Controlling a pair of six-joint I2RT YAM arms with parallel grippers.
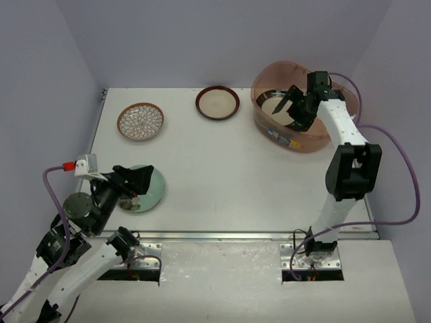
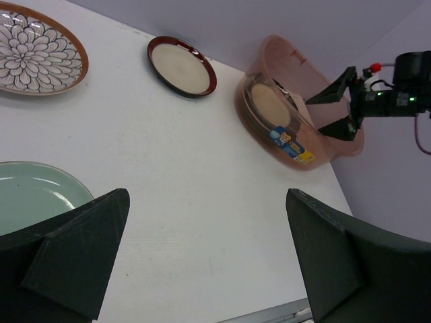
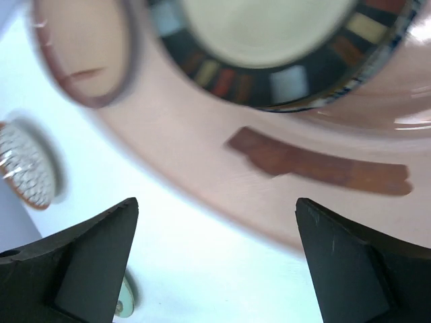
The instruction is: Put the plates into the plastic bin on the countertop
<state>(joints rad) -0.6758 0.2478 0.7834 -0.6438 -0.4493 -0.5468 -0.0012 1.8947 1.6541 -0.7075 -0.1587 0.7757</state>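
Only my right wrist view shows stripes rimming the cream ceramic plate [image 3: 262, 27] in the pinkish plastic bin [image 3: 202, 155]. My left gripper [image 2: 207, 196] and right gripper [image 3: 217, 203] gape, empty.

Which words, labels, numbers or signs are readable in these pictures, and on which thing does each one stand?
Sticker on the plastic bin: blue and yellow, print too small to read.
Red mark inside the bin's rim: too small to read.
No other writing shows; none can be quoted.
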